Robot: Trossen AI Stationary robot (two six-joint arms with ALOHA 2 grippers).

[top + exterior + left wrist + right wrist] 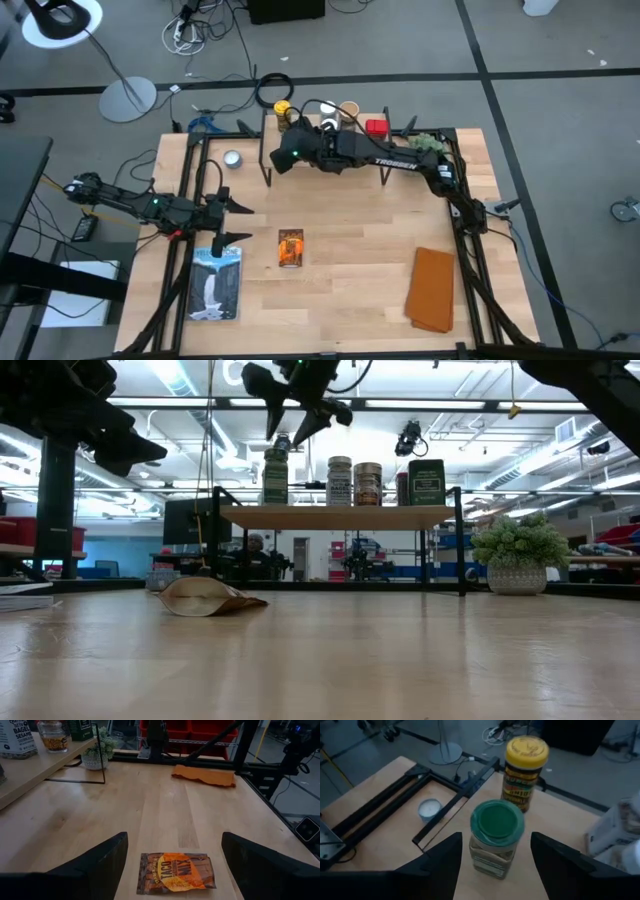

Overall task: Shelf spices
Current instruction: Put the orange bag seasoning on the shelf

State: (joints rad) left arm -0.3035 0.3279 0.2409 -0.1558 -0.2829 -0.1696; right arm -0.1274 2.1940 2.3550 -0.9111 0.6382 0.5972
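Green-lidded jar near shelf end edge, right gripper part open just above, holding nothing; could clip lid, tipping jar off

A pale, matt wooden tabletop is seen; a glossy orange foil packet and a creased orange cloth are shown.

Jars crowd shelf, open tabletop beyond orange packet
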